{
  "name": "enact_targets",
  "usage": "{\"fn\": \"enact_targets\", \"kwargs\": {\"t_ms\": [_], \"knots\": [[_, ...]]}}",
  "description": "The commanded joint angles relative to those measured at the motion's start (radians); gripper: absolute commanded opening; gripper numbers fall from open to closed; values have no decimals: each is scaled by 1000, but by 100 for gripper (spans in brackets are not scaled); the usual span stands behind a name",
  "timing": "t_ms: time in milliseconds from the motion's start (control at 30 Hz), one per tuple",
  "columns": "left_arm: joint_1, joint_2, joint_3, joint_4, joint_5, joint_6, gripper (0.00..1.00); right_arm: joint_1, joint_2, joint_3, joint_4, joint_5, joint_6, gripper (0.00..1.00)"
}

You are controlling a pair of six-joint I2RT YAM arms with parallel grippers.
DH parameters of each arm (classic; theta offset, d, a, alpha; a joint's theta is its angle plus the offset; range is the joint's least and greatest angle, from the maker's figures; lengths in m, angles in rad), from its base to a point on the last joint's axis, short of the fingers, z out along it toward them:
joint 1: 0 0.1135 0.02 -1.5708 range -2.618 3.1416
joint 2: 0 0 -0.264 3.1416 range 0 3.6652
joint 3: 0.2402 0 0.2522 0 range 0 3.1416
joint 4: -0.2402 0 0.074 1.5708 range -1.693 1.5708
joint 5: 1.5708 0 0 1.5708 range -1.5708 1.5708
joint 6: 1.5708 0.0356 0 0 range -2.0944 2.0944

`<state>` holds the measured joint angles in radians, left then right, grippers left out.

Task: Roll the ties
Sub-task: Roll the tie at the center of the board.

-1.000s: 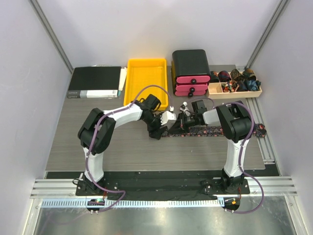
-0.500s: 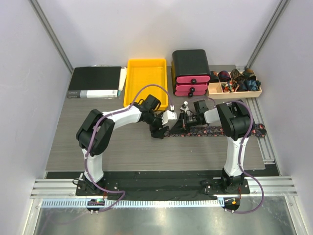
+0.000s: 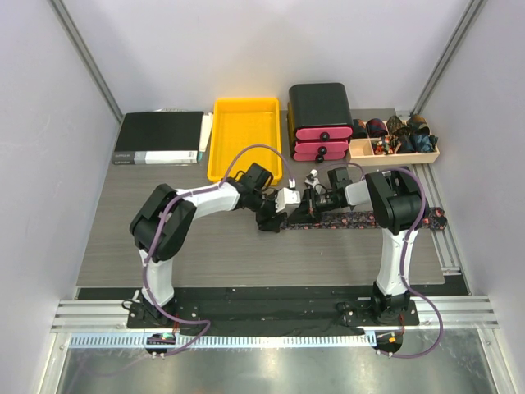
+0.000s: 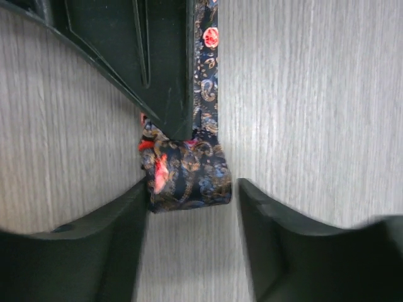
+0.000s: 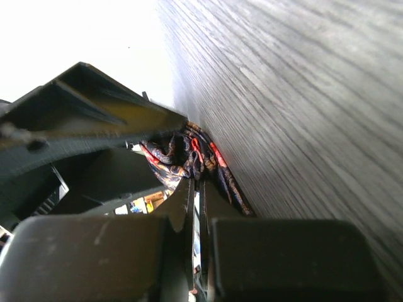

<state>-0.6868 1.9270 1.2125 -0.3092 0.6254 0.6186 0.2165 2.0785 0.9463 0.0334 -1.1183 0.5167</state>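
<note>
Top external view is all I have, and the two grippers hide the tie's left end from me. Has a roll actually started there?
Observer: Yes. In the left wrist view, the end of the tie is wound into a small roll lying on the table.
Operator: Is the left gripper clamping that roll?
Observer: No. The left gripper is open around it. One of its fingers touches the roll's side, and the other stands just clear, with a sliver of table showing between.
</note>
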Motion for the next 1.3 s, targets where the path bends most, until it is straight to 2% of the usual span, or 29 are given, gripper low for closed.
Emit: {"fn": "enact_targets", "kwargs": {"t_ms": [0,67,167,433,733,1000,1033,1133,1267], "knots": [[-16,3,-1,39,-16,-23,50,-23,97,-47,-191,247,-4,1],[-16,-13,-5,32,-27,-37,40,-22,92,-50,-190,247,-4,1],[-16,-68,-18,9,-23,-43,36,-5,77,-78,-153,227,22,1],[-56,-56,57,-42,-33,-102,35,27,75,-103,-50,209,115,1],[-106,67,162,-68,-90,-164,35,27,43,-112,-40,190,123,1],[-131,118,168,-109,-164,-188,34,27,28,-112,-38,169,115,2],[-134,121,168,-122,-173,-184,32,27,19,-112,-41,170,114,3],[-140,144,182,-178,-194,-177,27,27,-9,-95,-78,172,91,15],[-140,190,212,-257,-217,-178,26,18,-55,-67,-168,192,34,23]]}}
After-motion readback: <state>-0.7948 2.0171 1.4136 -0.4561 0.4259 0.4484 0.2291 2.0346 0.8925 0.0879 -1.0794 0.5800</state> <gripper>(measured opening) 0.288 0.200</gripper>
